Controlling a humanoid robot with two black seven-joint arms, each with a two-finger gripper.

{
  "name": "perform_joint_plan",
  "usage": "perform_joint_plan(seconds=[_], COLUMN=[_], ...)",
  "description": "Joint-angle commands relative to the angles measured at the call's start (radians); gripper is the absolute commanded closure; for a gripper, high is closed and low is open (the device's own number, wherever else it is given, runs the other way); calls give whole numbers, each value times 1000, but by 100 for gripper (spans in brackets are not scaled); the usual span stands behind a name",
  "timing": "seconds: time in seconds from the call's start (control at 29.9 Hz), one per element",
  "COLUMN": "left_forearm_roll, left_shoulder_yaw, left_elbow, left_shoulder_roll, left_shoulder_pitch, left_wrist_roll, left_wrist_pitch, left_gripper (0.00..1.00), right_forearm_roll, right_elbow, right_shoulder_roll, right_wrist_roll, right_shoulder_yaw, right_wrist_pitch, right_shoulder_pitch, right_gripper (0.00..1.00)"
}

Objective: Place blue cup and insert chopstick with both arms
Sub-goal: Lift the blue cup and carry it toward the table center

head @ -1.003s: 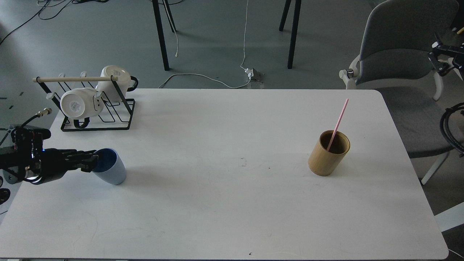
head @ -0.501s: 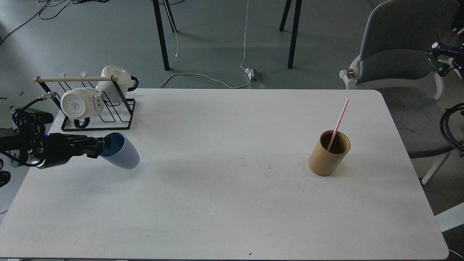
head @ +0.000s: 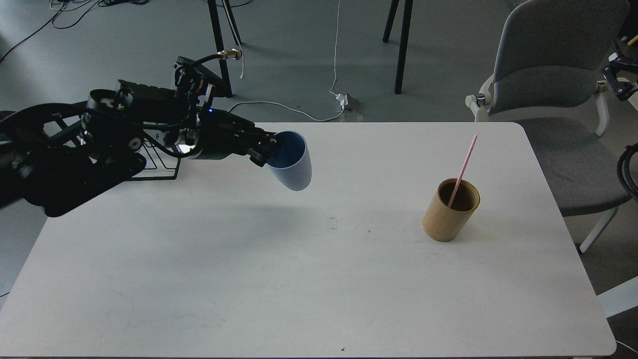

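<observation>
The left gripper [head: 266, 149] now carries the blue cup [head: 291, 160] up off the table [head: 319, 279], far rightward toward its middle.

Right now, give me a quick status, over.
Left claw shut on blue cup, tilted, off the table. Right claw partly in view. Chopstick standing in bamboo holder. Nothing beneath the cup.

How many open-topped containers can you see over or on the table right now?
2. The blue cup is tilted, off the table, held at its rim by the left gripper. The bamboo holder stands at right with the chopstick inside. The left arm may hide others.
</observation>
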Motion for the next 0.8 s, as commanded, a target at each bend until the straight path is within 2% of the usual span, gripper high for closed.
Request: perform_joint_plan(seconds=[0.0,0.13,0.27,0.57,0.77], left_forearm_roll=[77,94,94,118,120], left_shoulder_yaw=[8,66,143,144,144], left_elbow=[58,162,181,273,280], left_shoulder_roll=[-138,-236,-272,-284,-308], left_shoulder_pitch=[8,13,15,28,39], left_wrist_roll=[3,3,3,1,3], left_wrist_pitch=[0,0,0,0,0], left_gripper=[98,97,96,94,94], right_forearm_roll=[0,0,0,0,0], right_elbow=[-2,-11,-9,-9,-8], right_shoulder_roll=[-22,-28,-28,-25,-24], right_wrist_roll=[0,2,2,11,11], right_shoulder_yaw=[1,1,3,24,24], right_wrist_pitch=[0,0,0,0,0], right_shoulder_pitch=[-4,-10,-10,-12,-12], right_gripper=[1,1,1,1,1])
